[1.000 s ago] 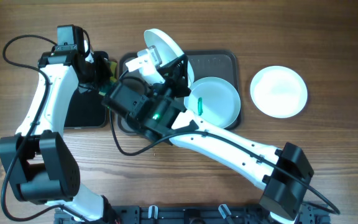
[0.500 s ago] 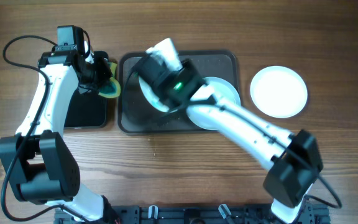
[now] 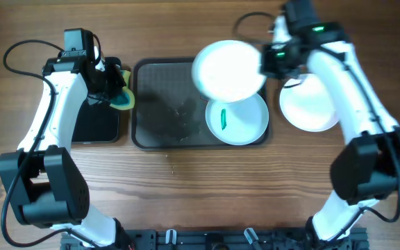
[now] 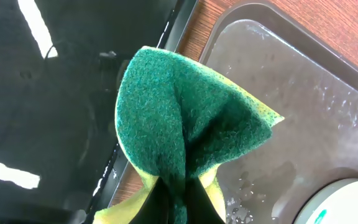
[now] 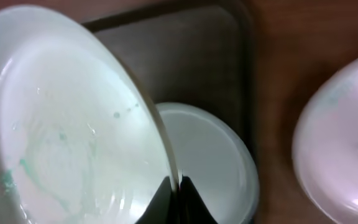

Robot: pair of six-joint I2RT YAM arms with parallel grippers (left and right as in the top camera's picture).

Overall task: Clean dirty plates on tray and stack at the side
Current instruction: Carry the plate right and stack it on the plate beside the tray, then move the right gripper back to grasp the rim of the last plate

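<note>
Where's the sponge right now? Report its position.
In the overhead view the sponge sits left of centre, pinched in the left pincer. It is over the strip between the glossy black tray and the grey tray, at the grey tray's left edge.

Green-and-yellow sponge (image 4: 185,124), dark grey tray (image 3: 160,87)

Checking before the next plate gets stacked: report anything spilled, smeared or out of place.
The lifted plate in the right pincer shows faint green streaks near its rim, so it may not be fully clean. Water droplets lie on the tray. The second plate, lying on the tray, carries a green smear.
</note>
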